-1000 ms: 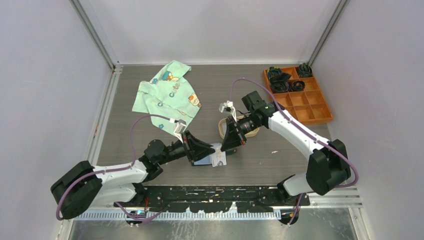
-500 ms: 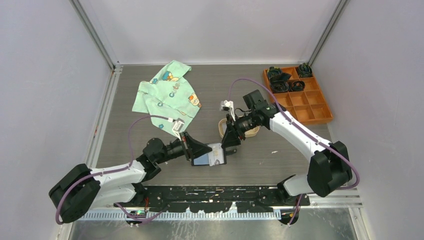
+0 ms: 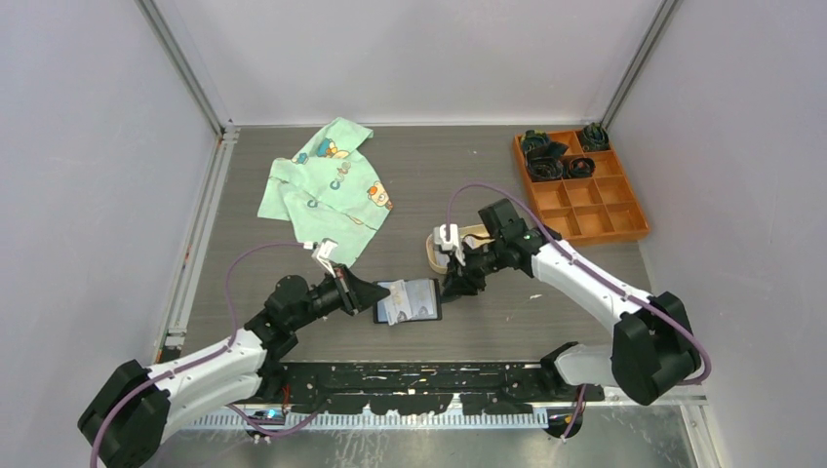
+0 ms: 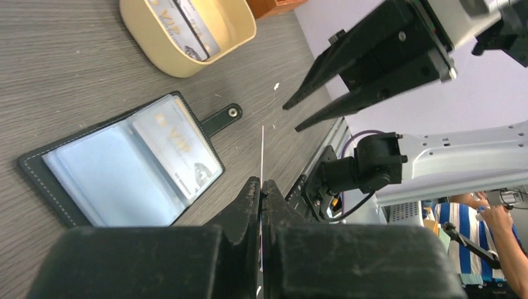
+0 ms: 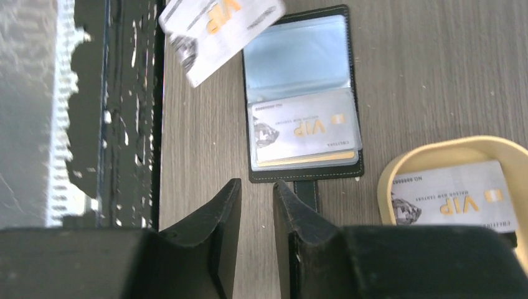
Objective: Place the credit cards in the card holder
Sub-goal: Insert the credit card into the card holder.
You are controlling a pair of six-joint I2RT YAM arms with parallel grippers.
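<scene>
The black card holder [image 3: 421,302] lies open on the table, snap tab [image 4: 222,118] pointing toward the right arm. A silver VIP credit card [image 5: 304,129] sits in one of its clear pockets. My left gripper [image 4: 261,184] is shut on another credit card [image 4: 262,152], seen edge-on here and flat and blurred in the right wrist view [image 5: 218,28], above the holder's left end [image 3: 392,310]. My right gripper [image 5: 255,187] hovers just off the tab, slightly open, with nothing between its fingers. More credit cards [image 5: 454,196] lie in the beige tray [image 5: 398,163].
A green printed cloth [image 3: 327,185] lies at the back left. An orange compartment tray [image 3: 585,200] with black parts stands at the back right. The black base rail [image 3: 419,375] runs along the near edge. The beige tray [image 3: 432,252] sits under the right arm.
The left gripper closed on the card and drew back left with it. The right gripper let go, opened, and dropped toward the table beside the holder's tab.
</scene>
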